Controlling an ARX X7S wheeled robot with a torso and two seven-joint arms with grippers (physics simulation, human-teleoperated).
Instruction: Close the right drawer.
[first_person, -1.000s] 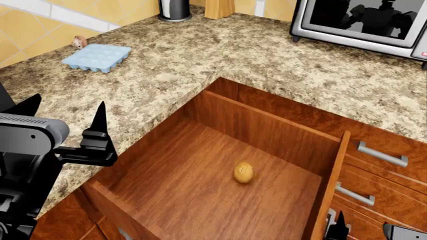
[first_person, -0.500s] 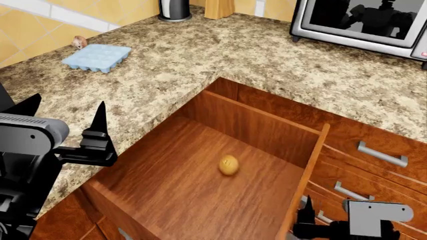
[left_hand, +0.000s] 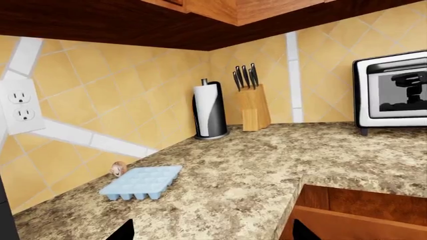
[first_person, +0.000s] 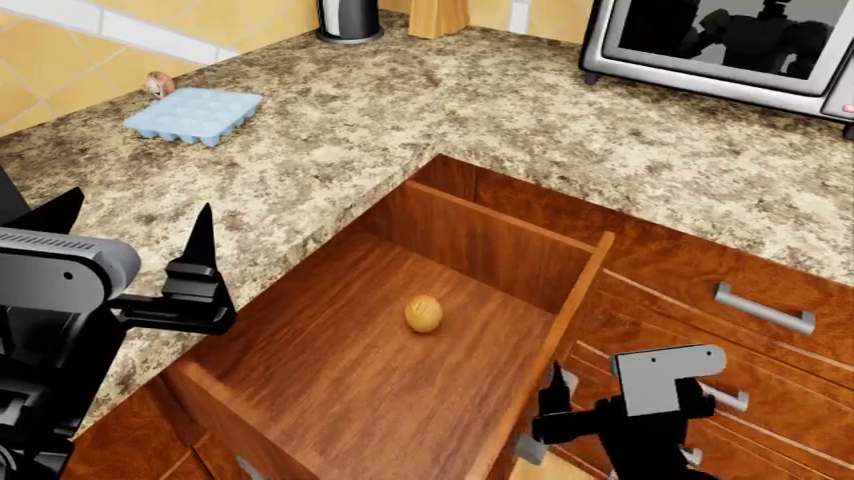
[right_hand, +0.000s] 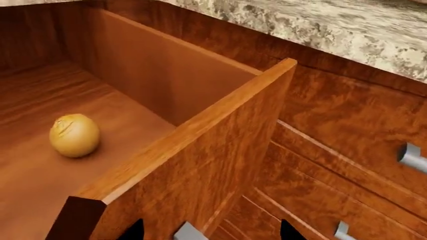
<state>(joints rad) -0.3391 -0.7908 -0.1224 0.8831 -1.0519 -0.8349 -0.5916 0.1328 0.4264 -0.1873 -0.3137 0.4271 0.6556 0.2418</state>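
Pressing right drawer (first_person: 521, 330) front, right claw (first_person: 567, 420); small yellow ball (first_person: 423, 313) inside

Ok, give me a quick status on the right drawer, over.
Right pincer at the right drawer front, by its handle, jaws look open. Left pincer idle over the counter. Drawer part open, small round object loose inside. Nothing visibly blocking.

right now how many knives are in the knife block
5, standing side by side with black handles up in the wooden knife block, which sits on the countertop in the corner between the paper towel roll and the toaster oven.
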